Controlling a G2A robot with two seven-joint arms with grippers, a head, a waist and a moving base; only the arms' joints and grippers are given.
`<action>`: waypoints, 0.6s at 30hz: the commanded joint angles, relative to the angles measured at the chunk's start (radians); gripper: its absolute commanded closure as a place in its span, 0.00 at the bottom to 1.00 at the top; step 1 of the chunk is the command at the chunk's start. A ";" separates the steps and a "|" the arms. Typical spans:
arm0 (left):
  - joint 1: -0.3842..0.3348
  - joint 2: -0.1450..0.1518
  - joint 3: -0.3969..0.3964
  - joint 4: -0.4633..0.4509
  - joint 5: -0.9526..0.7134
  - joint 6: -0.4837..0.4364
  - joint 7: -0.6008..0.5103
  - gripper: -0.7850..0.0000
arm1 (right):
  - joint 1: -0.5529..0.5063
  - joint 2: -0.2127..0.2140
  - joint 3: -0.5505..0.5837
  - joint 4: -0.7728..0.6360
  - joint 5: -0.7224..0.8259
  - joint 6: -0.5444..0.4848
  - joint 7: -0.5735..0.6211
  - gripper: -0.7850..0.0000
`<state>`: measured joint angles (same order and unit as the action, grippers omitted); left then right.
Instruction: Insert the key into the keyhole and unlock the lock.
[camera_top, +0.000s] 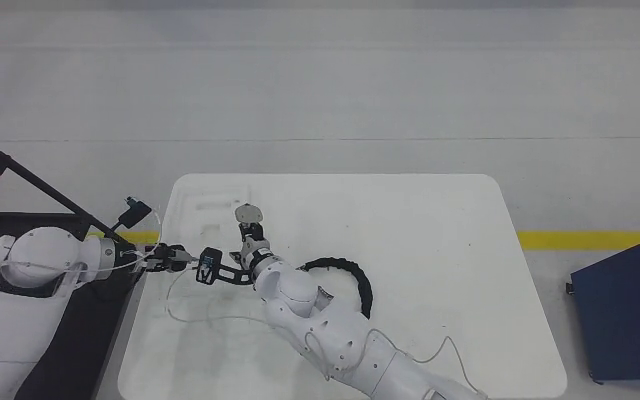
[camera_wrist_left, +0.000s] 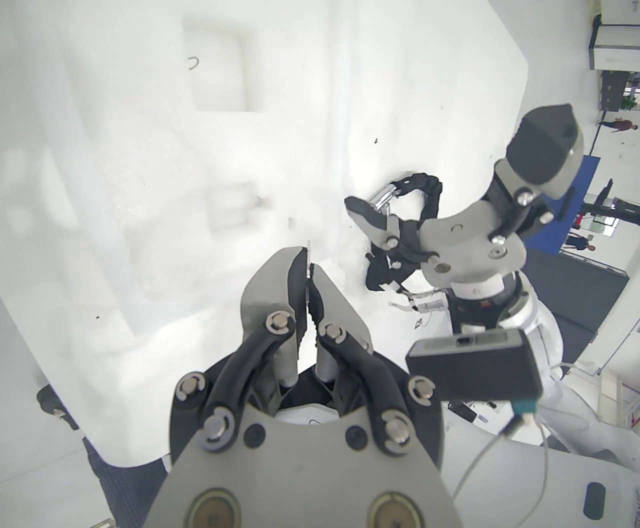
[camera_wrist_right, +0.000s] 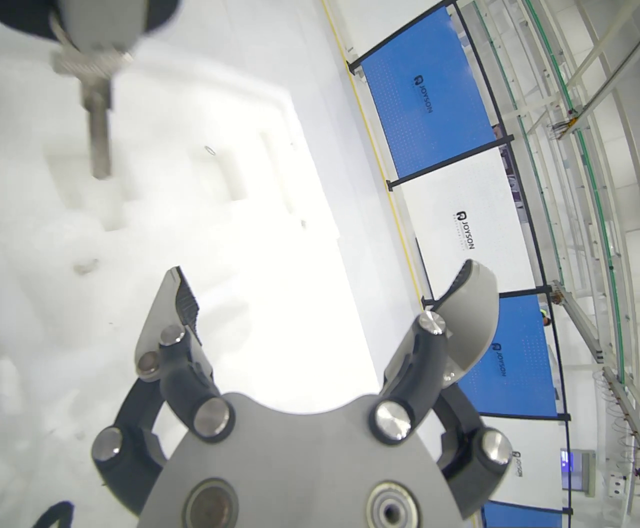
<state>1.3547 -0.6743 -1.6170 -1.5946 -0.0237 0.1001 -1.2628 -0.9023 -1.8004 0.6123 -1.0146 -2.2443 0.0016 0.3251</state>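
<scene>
Here, white table (camera_top: 450, 260), yellow floor line (camera_top: 580, 240), blue panels (camera_wrist_right: 425, 110), key (camera_wrist_right: 97, 125)

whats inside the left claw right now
The key is pinched in the shut left claw, with its blade sticking out beyond the claw. The claw covers part of the key's head, so that part cannot be seen.
</scene>
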 joint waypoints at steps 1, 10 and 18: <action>0.058 0.004 -0.066 -0.038 -0.002 -0.039 0.037 1.00 | -0.002 0.007 0.013 -0.001 -0.039 0.006 0.020 0.00; 0.271 0.000 -0.266 -0.129 -0.058 -0.143 0.126 1.00 | -0.028 0.023 0.035 0.006 -0.137 -0.044 0.069 0.00; 0.310 -0.003 -0.286 -0.137 -0.074 -0.147 0.123 1.00 | -0.040 -0.001 0.001 0.045 -0.104 -0.082 0.031 0.00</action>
<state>1.6643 -0.6774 -1.9035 -1.7321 -0.0965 -0.0461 -1.1383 -0.9427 -1.7987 0.6162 -0.9722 -2.3533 -0.0795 0.3595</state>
